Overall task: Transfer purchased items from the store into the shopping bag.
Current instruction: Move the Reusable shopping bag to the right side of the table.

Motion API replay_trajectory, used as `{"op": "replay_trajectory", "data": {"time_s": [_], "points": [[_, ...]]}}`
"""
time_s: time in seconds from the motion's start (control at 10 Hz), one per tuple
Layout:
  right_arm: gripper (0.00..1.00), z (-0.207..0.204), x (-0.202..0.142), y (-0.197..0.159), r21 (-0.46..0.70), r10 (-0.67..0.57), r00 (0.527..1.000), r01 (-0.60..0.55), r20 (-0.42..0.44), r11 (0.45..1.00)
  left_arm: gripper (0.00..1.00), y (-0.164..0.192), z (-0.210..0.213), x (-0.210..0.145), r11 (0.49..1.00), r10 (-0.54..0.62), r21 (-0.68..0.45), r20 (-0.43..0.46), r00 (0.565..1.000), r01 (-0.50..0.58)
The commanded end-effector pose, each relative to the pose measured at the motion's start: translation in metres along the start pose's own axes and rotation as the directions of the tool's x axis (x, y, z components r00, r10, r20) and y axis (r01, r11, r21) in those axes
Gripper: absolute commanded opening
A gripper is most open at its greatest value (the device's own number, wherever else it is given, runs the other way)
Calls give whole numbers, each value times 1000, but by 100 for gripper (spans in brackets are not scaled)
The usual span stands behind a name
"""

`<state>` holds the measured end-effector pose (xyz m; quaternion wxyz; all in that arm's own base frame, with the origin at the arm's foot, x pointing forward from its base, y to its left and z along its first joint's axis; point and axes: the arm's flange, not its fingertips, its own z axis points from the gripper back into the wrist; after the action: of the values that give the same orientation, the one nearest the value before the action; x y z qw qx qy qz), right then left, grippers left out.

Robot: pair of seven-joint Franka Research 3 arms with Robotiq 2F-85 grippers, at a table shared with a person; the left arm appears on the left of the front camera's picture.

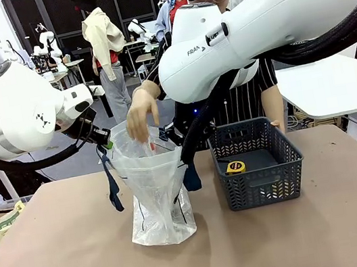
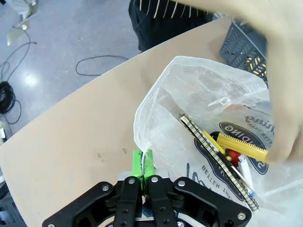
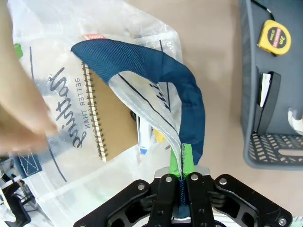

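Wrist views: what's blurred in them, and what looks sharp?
Left wrist view: the person's hand is a motion-blurred smear over the clear crinkly plastic bag, whose spiral notebook is crisp. Right wrist view: the hand smears at the left edge; the round yellow tape measure in the dark grey slotted basket is sharp.

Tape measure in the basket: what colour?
The tape measure is yellow with a black centre, clearest in the right wrist view.

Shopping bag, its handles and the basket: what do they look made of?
Shopping bag: thin clear plastic film, glossy; it crinkles and the contents show through. Handles: navy woven webbing, matte, with a visible weave; likely nylon or polyester. Basket: dark grey rigid plastic, matte, judging by its moulded herringbone slots.
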<state>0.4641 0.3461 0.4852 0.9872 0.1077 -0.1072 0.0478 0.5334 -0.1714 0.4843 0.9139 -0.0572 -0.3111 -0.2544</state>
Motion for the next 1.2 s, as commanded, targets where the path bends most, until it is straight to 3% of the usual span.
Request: {"op": "replay_trajectory", "data": {"time_s": [0.0, 1.1], "points": [[0, 1, -1, -1, 7, -8, 1000, 8, -4, 1000, 0, 1, 1, 1, 1000, 8, 7, -3, 1000, -8], [0, 1, -1, -1, 7, -8, 1000, 8, -4, 1000, 0, 1, 1, 1, 1000, 8, 7, -3, 1000, -8]]}}
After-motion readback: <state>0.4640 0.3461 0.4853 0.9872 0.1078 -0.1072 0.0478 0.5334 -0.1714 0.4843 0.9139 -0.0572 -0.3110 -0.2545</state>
